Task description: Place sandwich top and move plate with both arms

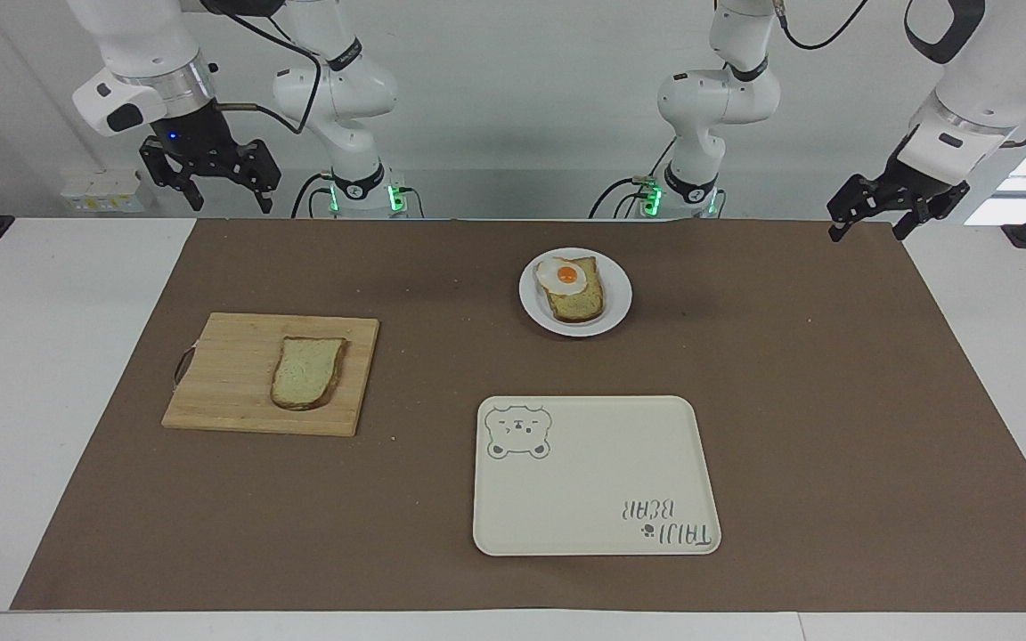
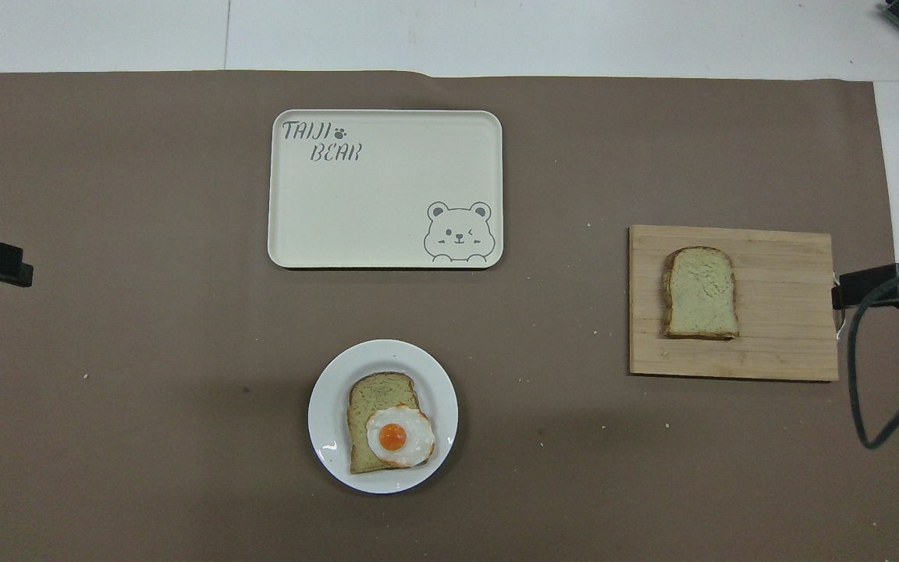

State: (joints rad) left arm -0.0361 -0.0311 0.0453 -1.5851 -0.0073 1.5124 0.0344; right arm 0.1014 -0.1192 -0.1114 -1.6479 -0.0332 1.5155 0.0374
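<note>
Brown mat covers most of the white counter; bare counter strips show at both arm ends and along the edge farthest from the robots. Sandwich top lies flat on a wooden board toward the right arm's end, board fully on the mat, its handle edge close to the mat's edge. Plate sits near the robots, mid-counter, carrying a bread slice with a fried egg. Cream tray lies farther from the robots than the plate, well apart from it, nothing on it. Wide bare mat between board, plate and tray, and a big open stretch toward the left arm's end.

Right end effector released, fingers spread, holding nothing, touching nothing; hangs high over the mat corner near the robots, pointing down, arm folded up. Left end effector also released and empty, raised over the mat's corner at the left arm's end, pointing down. Both arms wait.
</note>
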